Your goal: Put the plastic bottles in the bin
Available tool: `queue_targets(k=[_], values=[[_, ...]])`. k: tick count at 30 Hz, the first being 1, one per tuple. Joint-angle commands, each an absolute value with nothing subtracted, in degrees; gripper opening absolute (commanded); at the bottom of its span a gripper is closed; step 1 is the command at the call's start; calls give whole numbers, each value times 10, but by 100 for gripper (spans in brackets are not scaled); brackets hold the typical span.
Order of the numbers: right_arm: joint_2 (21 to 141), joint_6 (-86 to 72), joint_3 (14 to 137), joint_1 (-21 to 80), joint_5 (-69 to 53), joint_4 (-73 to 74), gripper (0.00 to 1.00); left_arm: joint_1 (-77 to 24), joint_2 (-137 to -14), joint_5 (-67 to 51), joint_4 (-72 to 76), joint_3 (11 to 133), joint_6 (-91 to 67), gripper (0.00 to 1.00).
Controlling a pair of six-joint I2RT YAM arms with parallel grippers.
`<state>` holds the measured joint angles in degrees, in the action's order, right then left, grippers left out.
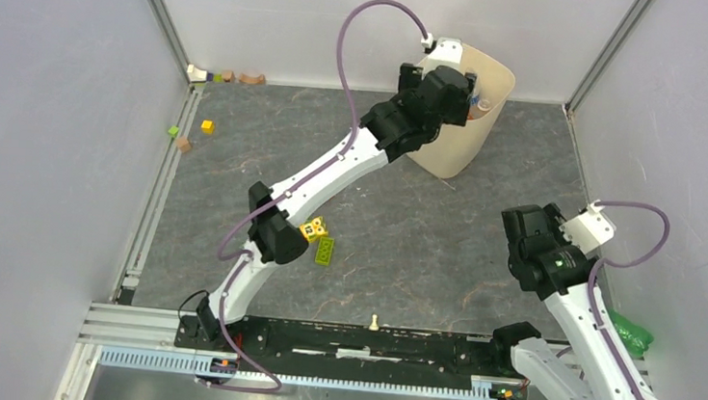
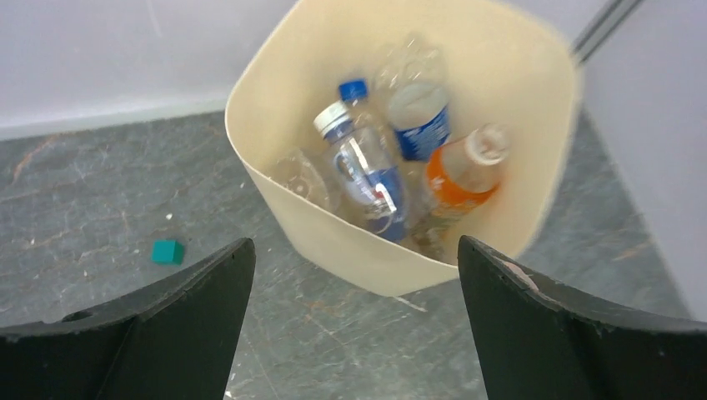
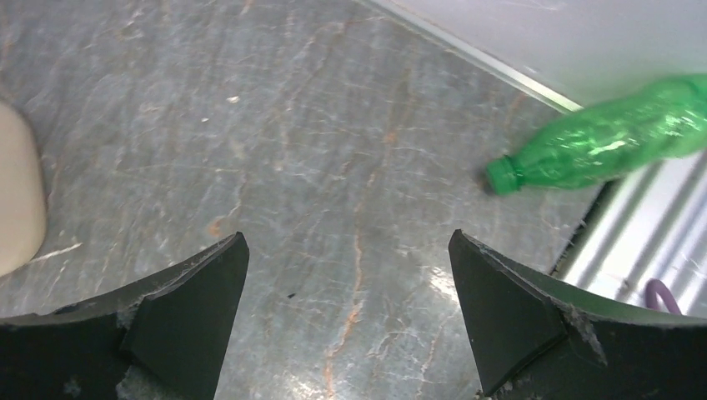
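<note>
Left gripper (image 2: 356, 279) hangs over the bin (image 2: 534, 192), fingers spread wide, nothing between them. Right gripper (image 3: 348, 250) also released and empty, hovering low over bare floor (image 3: 333, 125)

Bin stands at the far side of the floor near the back wall, upright. Inside: clear bottle with blue label (image 2: 367, 171), orange bottle (image 2: 458, 179), another blue-label bottle (image 2: 419, 125), more clear ones underneath, count unclear

One green bottle (image 3: 600, 142) is not in yet: on its side at the right edge of the floor, against the metal rail by the right wall, cap toward the open floor, just beside the right arm. Judged step: right arm fetches it

To do it well: swing the wrist over the bottle, turn the jaws across its body, come down on the middle, not the cap. The rail leaves little room on the far side, so one finger must slip in there or the bottle gets nudged out first. Thin plastic, likely squashes and rolls, so close gently. Left arm should clear the bin first

Floor is grey stone-look mat with rusty veins, flat. Pale grey walls on three sides. Teal block (image 2: 167, 252) near the bin, yellow and green bricks (image 1: 320, 239) by the left elbow, small blocks (image 1: 211, 76) in the far left corner
</note>
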<state>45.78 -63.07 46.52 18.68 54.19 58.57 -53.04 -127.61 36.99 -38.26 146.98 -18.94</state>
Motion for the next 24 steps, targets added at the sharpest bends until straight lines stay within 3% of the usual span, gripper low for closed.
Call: queue_targets(k=[1, 6, 8, 16, 19, 24], values=[[437, -764, 469, 186, 613, 708, 98, -499, -1317, 353, -376, 1483, -236, 95], [400, -772, 437, 186, 628, 684, 98, -486, -1341, 345, -367, 1480, -237, 91], [396, -762, 435, 186, 627, 672, 98, -484, -1350, 343, -364, 1480, -228, 85], [426, -793, 445, 185, 631, 682, 98, -481, -1340, 353, -324, 1454, -180, 43], [445, -809, 457, 185, 634, 694, 98, -480, -1330, 363, -314, 1453, -159, 31], [451, -805, 476, 184, 630, 686, 98, -479, -1315, 375, -316, 1447, -124, 26]])
